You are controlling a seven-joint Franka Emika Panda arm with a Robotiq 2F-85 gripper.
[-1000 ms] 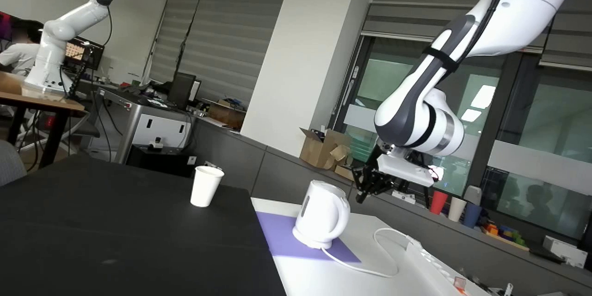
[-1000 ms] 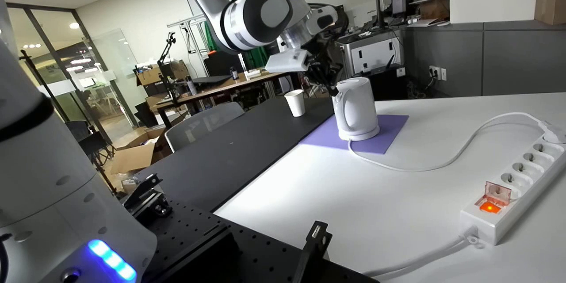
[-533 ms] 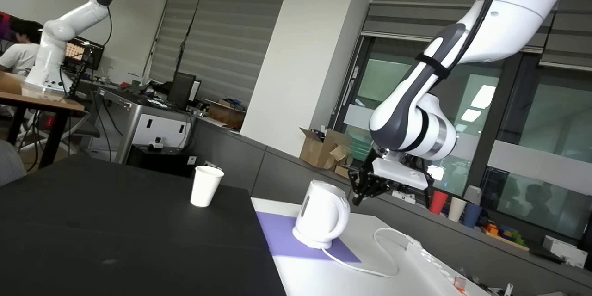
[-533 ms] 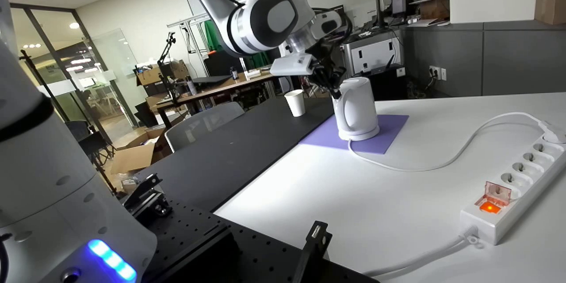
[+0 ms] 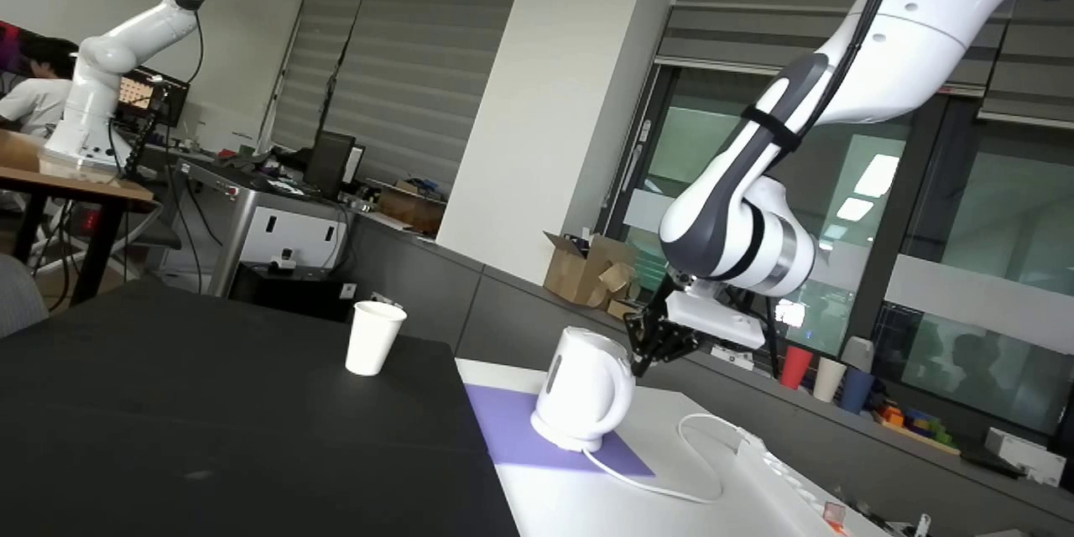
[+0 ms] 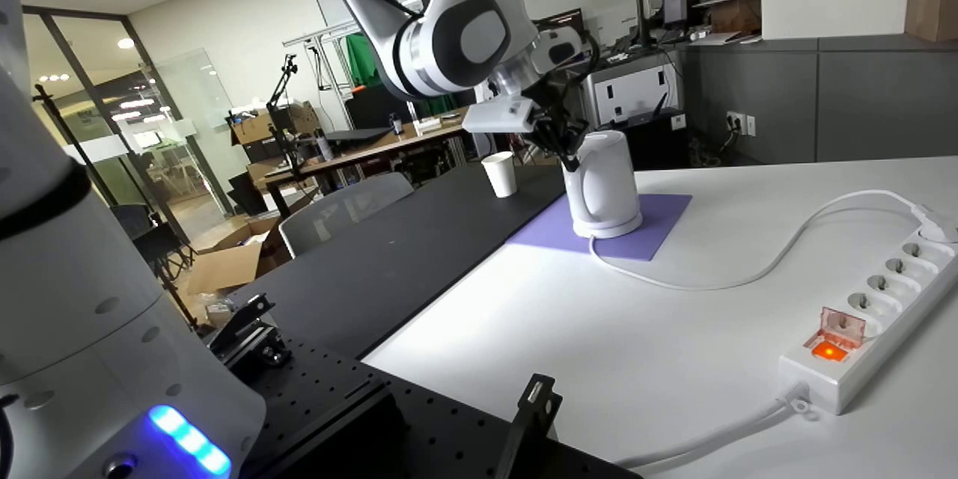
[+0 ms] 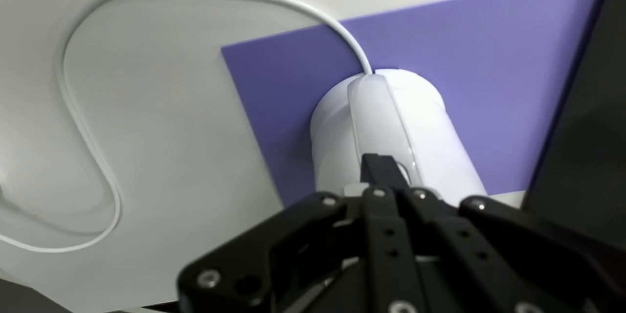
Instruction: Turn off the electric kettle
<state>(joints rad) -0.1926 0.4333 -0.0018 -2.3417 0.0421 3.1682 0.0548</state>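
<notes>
The white electric kettle stands upright on a purple mat in both exterior views. Its loop handle faces my gripper. In the wrist view the kettle is seen from above, its top hidden behind the black fingers. My gripper is at the upper handle side of the kettle, pointing down at a slant; it also shows there in an exterior view. In the wrist view the fingertips are together, with nothing seen between them, over the top of the handle. I cannot tell whether they touch it.
The purple mat lies on the white table. A white cord runs from the kettle base to a power strip with a lit orange switch. A white paper cup stands on the black table.
My gripper has moved slightly down and closer to the top of the kettle's handle. The fingers look shut throughout. The kettle, cup and power strip have not moved.
</notes>
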